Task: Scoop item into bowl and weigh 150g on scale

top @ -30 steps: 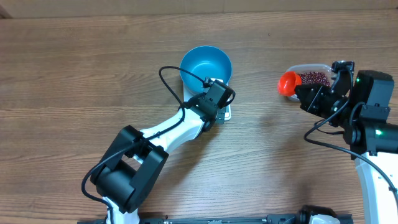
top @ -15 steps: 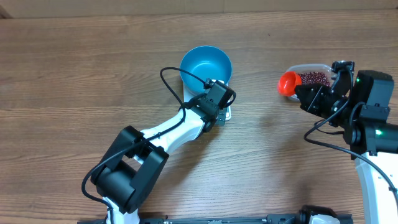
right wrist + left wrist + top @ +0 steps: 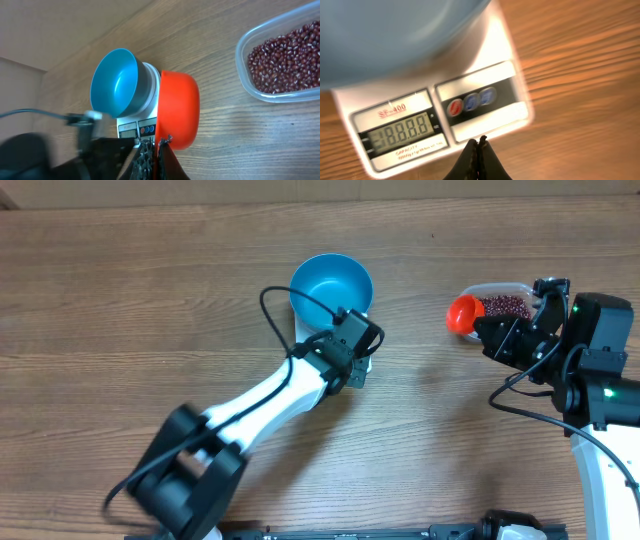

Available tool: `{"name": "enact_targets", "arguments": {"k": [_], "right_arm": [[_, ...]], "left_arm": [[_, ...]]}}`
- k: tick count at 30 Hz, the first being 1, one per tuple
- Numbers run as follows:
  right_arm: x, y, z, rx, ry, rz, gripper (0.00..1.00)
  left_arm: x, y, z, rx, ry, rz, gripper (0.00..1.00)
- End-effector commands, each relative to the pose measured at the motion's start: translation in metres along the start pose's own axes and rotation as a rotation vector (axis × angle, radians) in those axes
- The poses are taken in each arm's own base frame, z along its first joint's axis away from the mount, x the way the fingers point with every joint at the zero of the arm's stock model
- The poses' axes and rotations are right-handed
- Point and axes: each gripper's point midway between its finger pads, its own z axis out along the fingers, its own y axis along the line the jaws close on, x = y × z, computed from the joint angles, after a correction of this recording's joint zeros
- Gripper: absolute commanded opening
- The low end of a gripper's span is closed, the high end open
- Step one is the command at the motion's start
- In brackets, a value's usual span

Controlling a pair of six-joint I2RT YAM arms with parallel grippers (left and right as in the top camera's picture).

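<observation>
**Overhead.** The blue bowl [image 3: 331,285] sits on the white scale [image 3: 364,361], so that whatever goes in is weighed at once; it is empty. The left tool [image 3: 351,352] hangs over the scale's front edge. At the far right of the surface [image 3: 120,300], the right tool [image 3: 494,330] holds the red scoop [image 3: 462,313] beside the clear tub [image 3: 497,287], where all the beans [image 3: 506,306] lie.

**Left wrist.** The left tool's fingers are pressed together, pinching nothing, with the tip just off the scale's buttons [image 3: 472,102]. This probably suits pressing one. The display [image 3: 400,131] shows every segment lit, which suggests power-up.

**Right wrist.** The right tool's fingers are closed on the scoop. The handle is hidden, so the grip point is presumed. The scoop's mouth faces away, waiting beside the tub. No scooping has begun.
</observation>
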Motion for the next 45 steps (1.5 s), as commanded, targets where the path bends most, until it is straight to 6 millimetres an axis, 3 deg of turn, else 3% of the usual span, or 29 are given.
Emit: {"name": "enact_targets", "arguments": {"k": [1,4,8,12,16,28,34,39,45], "right_arm": [[-0.006,0.007,-0.008,-0.012,-0.020,-0.011,0.04],[-0.002,0.006,-0.008,-0.006,-0.003,-0.002,0.04],[0.000,0.005,-0.008,-0.002,0.006,0.001,0.04],[0.001,0.004,-0.008,-0.001,0.008,0.002,0.04],[-0.001,0.004,-0.008,0.001,0.001,-0.001,0.04],[-0.003,-0.009,-0.008,0.078,-0.017,0.004,0.04],[-0.009,-0.023,-0.009,0.158,-0.046,0.004,0.04],[-0.010,-0.030,-0.008,0.189,-0.049,0.006,0.04],[-0.009,-0.033,-0.008,0.206,-0.047,0.010,0.04]], "left_arm": [[-0.052,-0.030,-0.081,0.157,-0.187,0.063,0.04],[-0.062,-0.035,-0.123,0.219,-0.265,0.115,0.04],[-0.070,-0.026,-0.168,0.219,-0.362,0.207,0.04],[-0.068,-0.005,-0.186,0.135,-0.387,0.284,0.04],[-0.055,0.020,-0.175,0.049,-0.319,0.295,0.04],[0.005,0.030,-0.118,0.106,-0.262,0.238,0.04],[0.036,0.064,-0.105,0.070,-0.294,0.186,0.04],[0.066,0.072,-0.086,0.150,-0.252,0.337,0.04],[0.066,0.078,-0.077,0.134,-0.263,0.382,0.08]]}}
